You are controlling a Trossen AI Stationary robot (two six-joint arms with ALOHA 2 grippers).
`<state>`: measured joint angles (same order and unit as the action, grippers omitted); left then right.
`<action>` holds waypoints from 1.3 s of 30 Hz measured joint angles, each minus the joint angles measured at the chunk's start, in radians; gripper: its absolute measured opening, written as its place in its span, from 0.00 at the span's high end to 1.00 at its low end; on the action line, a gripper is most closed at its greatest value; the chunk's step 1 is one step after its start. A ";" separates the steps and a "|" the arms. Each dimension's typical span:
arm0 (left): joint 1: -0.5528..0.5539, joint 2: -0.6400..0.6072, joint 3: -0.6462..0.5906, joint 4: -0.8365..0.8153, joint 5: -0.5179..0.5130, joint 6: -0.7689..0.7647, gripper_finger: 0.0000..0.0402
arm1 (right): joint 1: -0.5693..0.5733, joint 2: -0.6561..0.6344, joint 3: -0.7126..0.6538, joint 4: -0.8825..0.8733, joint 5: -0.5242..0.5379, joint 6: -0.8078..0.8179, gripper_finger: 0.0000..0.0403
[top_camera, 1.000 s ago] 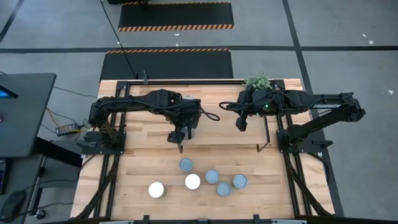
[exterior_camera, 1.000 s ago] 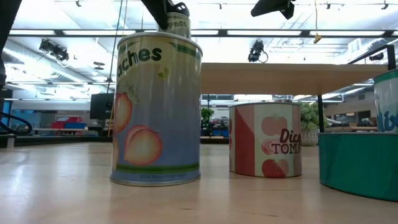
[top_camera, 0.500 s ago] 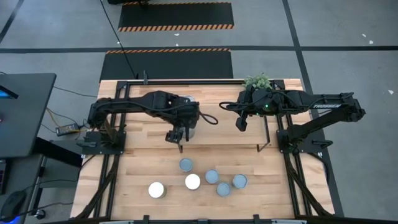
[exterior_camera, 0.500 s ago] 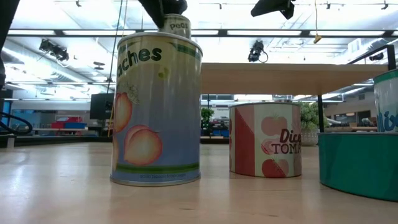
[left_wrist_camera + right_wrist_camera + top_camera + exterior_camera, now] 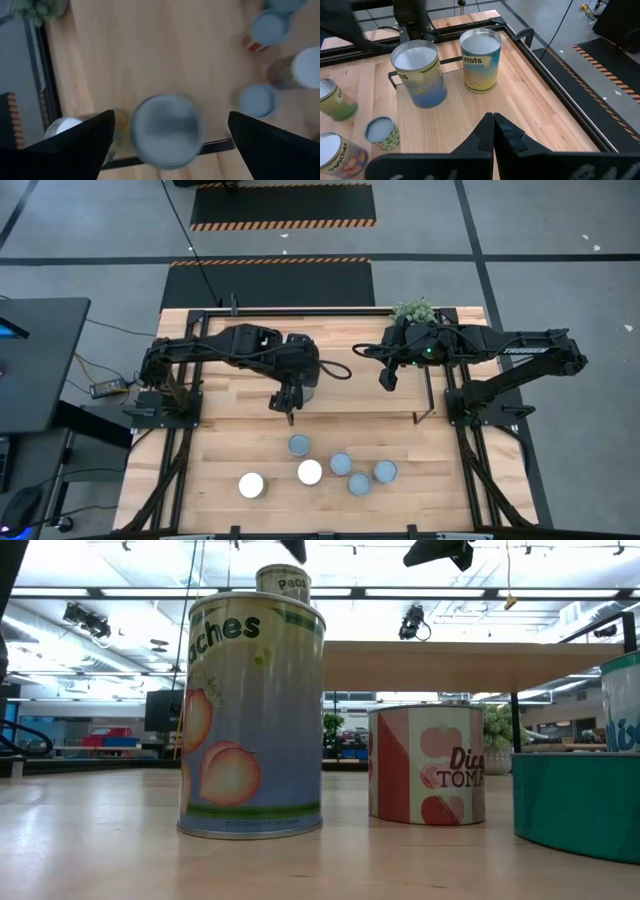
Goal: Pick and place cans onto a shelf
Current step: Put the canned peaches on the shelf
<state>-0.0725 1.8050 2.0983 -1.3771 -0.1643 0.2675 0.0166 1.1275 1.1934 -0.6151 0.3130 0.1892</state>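
Note:
My left gripper [image 5: 288,394] is open above the left end of the shelf [image 5: 350,395], its fingers spread wide on either side of a can [image 5: 167,129] that stands upright on the shelf. In the low view this peas can [image 5: 283,580] stands free, with a fingertip [image 5: 295,548] above it. A second can [image 5: 480,60], labelled carrots, stands beside it [image 5: 417,72] on the shelf. Several cans [image 5: 341,463] stand on the table in front of the shelf. My right gripper [image 5: 387,378] is shut and empty over the shelf's far right part.
A peaches can [image 5: 252,715], a tomato can [image 5: 428,765] and a teal can [image 5: 580,805] stand close to the low camera. A small green plant [image 5: 414,310] sits at the table's far edge. Bare shelf board lies between the two arms.
My left gripper was already open at the peas can on the shelf's left end, and has opened slightly further and risen clear of it. The can now stands upright on its own. My right arm has kept still.

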 joint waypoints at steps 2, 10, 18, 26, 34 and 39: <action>-0.010 0.000 0.016 -0.006 0.031 -0.035 0.01 | 0.000 0.000 0.000 0.000 0.000 0.000 0.99; -0.094 0.000 0.037 -0.033 0.166 -0.272 0.04 | 0.000 0.000 0.000 -0.002 0.000 0.001 0.99; -0.267 0.000 -0.029 -0.042 0.182 -0.397 0.13 | 0.000 0.000 0.000 -0.011 0.000 -0.004 0.99; -0.396 -0.020 -0.175 -0.013 0.177 -0.583 0.18 | 0.014 0.001 0.000 0.011 -0.177 0.002 0.99; -0.479 -0.138 -0.370 0.106 0.038 -0.733 0.28 | 0.156 0.052 0.002 0.110 -0.227 0.095 0.99; -0.496 -0.232 -0.520 0.190 0.033 -0.790 0.33 | 0.234 0.126 0.001 0.176 -0.212 0.167 0.99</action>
<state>-0.5688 1.5732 1.5783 -1.1867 -0.1317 -0.5222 0.2502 1.2539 1.1946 -0.4388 0.1011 0.3565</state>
